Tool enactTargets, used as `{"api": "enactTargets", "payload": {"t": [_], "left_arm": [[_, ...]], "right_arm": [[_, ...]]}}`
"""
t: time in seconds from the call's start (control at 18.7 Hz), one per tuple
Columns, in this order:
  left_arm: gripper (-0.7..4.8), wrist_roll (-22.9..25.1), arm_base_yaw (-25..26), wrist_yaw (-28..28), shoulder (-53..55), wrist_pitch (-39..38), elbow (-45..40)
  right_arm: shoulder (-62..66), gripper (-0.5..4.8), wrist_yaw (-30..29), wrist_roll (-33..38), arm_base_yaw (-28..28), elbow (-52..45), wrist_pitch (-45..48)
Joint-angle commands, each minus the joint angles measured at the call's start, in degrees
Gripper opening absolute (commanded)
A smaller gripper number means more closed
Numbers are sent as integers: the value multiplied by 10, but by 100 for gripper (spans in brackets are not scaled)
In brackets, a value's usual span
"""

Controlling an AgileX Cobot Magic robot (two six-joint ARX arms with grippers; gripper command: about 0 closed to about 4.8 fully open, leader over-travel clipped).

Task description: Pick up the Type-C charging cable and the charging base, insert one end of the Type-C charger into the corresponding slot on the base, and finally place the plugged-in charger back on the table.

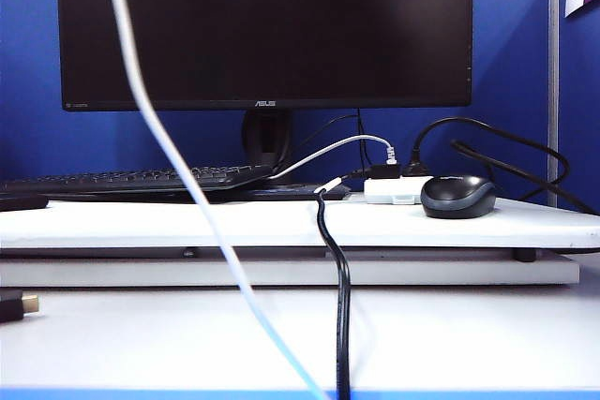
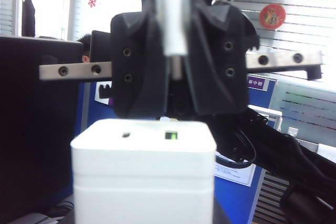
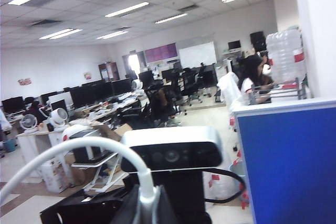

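Charging base (image 2: 143,174) low in the left wrist view, held up off the tabletop (image 1: 281,334), slotted face turned upward toward a white-and-silver plug; two dark slots visible, lower body cut off by the frame edge. Left claw under the base, gripping it. Right claw (image 2: 176,51) directly above the base, clenched on the Type-C charging cable (image 2: 174,30), plug standing vertical, silver tip aimed down just over the slots, not yet touching. From the right wrist view, only the white cord (image 3: 94,150) arching up and out of the claw (image 3: 146,203) at the bottom edge, fingertips mostly cropped. In the exterior view, cable (image 1: 178,166) running diagonally from upper left down to bottom centre, both claws out of frame
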Motion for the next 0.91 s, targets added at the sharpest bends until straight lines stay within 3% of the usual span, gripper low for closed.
{"api": "enactTargets", "payload": {"t": [0.05,0.53,0.91], "left_arm": [[-5,-20,0,25,-3,19,3],[-5,-31,0,41,-10,20,3],[-5,-42,0,20,-10,24,3]], "right_arm": [[-2,-5,-9,-17,-3,2,-27],[-2,-5,-16,-19,-9,2,-52],[-3,-5,-25,-19,-9,2,-56]]}}
